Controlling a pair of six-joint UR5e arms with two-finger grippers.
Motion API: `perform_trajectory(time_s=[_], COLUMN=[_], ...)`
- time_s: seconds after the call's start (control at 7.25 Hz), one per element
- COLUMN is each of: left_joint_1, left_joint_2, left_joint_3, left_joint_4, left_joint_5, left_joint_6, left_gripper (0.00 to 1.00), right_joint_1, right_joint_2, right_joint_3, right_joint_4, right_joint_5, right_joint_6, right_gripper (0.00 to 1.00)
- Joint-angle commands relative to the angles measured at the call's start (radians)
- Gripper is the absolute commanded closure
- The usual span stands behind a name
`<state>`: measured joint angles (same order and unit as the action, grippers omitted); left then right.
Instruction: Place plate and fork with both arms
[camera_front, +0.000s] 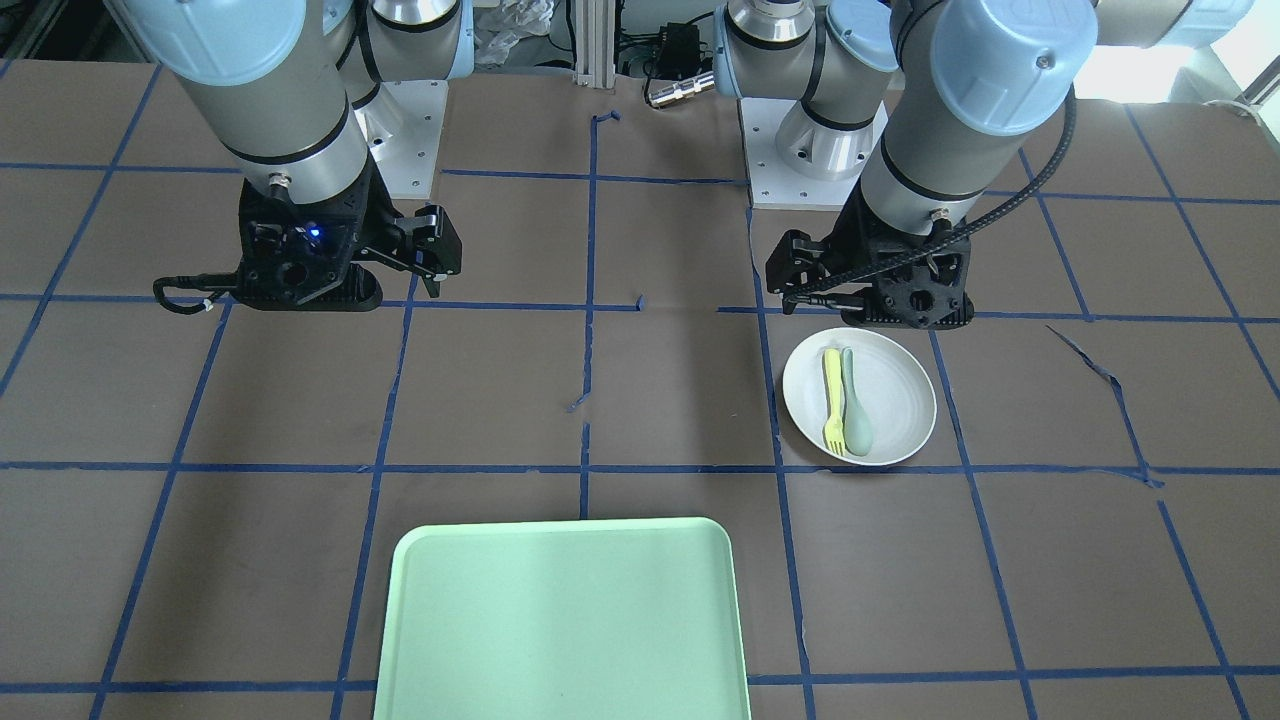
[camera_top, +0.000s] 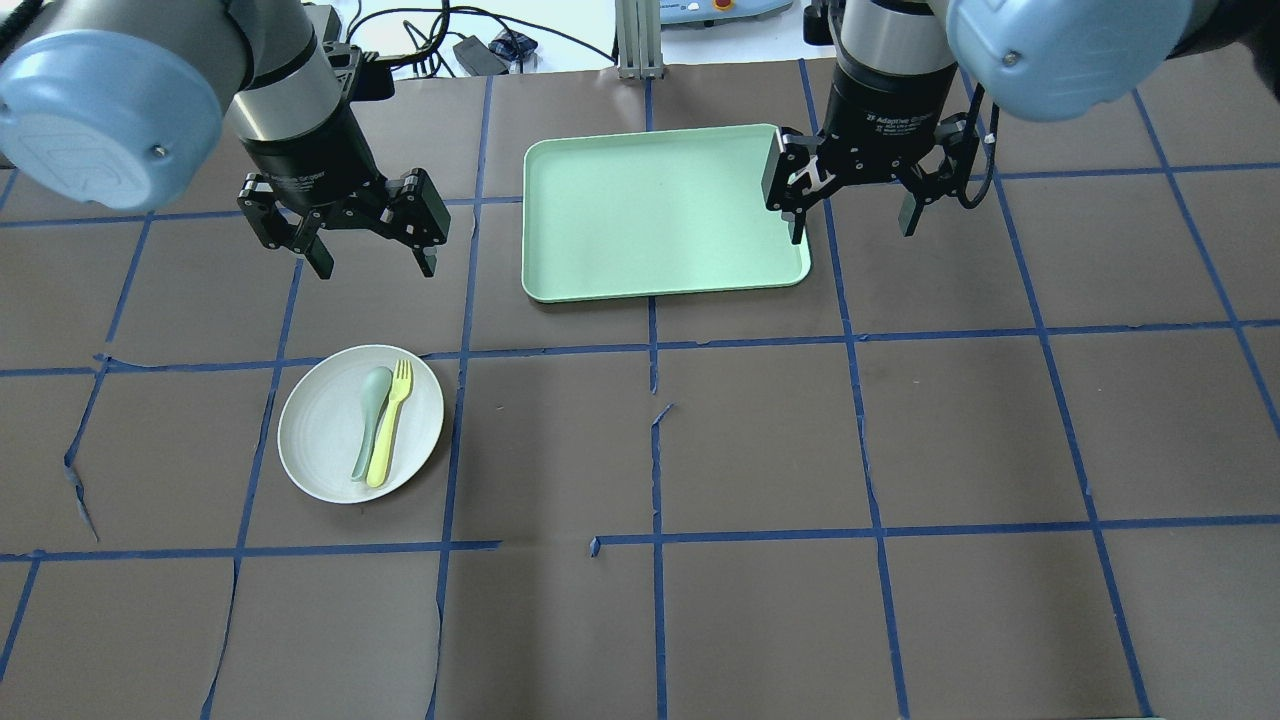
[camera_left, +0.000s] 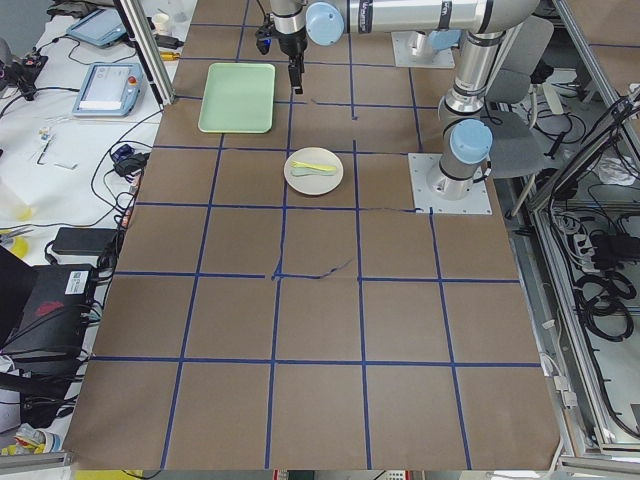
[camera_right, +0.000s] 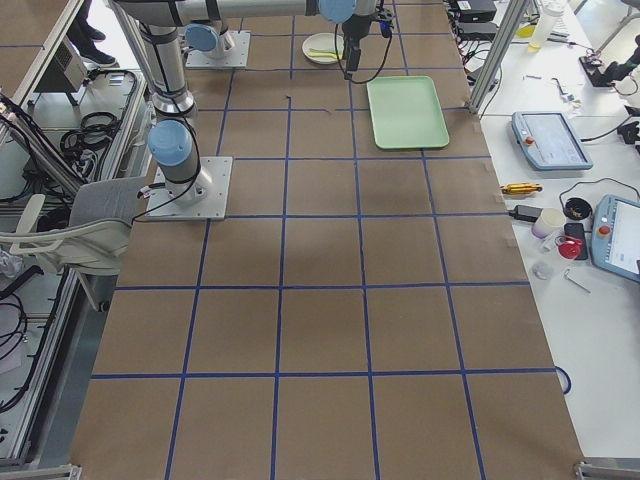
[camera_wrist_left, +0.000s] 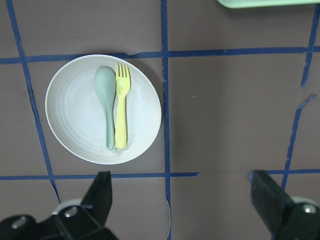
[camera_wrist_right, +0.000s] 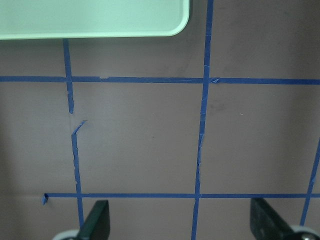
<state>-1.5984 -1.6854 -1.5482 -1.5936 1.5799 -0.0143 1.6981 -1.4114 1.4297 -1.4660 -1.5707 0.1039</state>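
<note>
done: nothing; I see plate (camera_top: 325, 445), fork (camera_top: 390, 425) on it, apart from tray (camera_top: 660, 200)
tools: left tool (camera_top: 377, 268), right tool (camera_top: 852, 233) spread, empty
todo: both placements

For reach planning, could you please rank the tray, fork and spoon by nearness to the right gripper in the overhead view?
1. tray, centre, nearest the right gripper.
2. fork, on the plate, far left.
3. spoon, just beyond the fork.

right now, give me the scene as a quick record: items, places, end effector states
plate: on table, robot's left side, outside tray
fork: lying in plate beside spoon
spoon: lying in plate
tray: mint green, table centre, far from robot
left end effector: open, empty, raised near plate
right end effector: open, empty, raised near tray
</note>
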Motion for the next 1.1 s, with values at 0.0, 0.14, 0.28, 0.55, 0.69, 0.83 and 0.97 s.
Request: perform_trajectory(time_s=[0.0, 0.14, 0.28, 0.55, 0.69, 0.83, 0.97], left_joint_1=[0.0, 0.0, 0.0, 0.0, 0.002, 0.0, -0.003], left_joint_2=[0.001, -0.005, -0.004, -0.004, -0.002, -0.01, -0.007], left_joint_3=[-0.001, -0.003, -0.003, -0.004, -0.004, -0.006, -0.007], left_joint_4=[0.014, 0.012, 0.014, 0.012, 0.012, 0.012, 0.009], left_joint_5=[0.0, 0.005, 0.002, 0.006, 0.008, 0.011, 0.006], left_joint_6=[0.001, -0.001, -0.001, -0.001, -0.001, -0.003, -0.003], left_gripper=[0.0, 0.0, 0.0, 0.0, 0.0, 0.0, 0.0], right_joint_1=[0.0, 0.0, 0.0, 0.0, 0.0, 0.0, 0.0], right_joint_2=[0.002, 0.002, 0.002, 0.003, 0.003, 0.005, 0.012], right_joint_3=[0.001, 0.001, 0.001, 0.003, 0.003, 0.003, 0.005], right_joint_4=[0.001, 0.003, 0.001, -0.005, -0.008, -0.008, -0.005], right_joint_5=[0.0, 0.0, 0.0, 0.0, 0.0, 0.003, 0.0], right_joint_6=[-0.001, -0.001, -0.001, -0.001, 0.0, 0.0, 0.0], right_gripper=[0.0, 0.0, 0.0, 0.0, 0.0, 0.0, 0.0])
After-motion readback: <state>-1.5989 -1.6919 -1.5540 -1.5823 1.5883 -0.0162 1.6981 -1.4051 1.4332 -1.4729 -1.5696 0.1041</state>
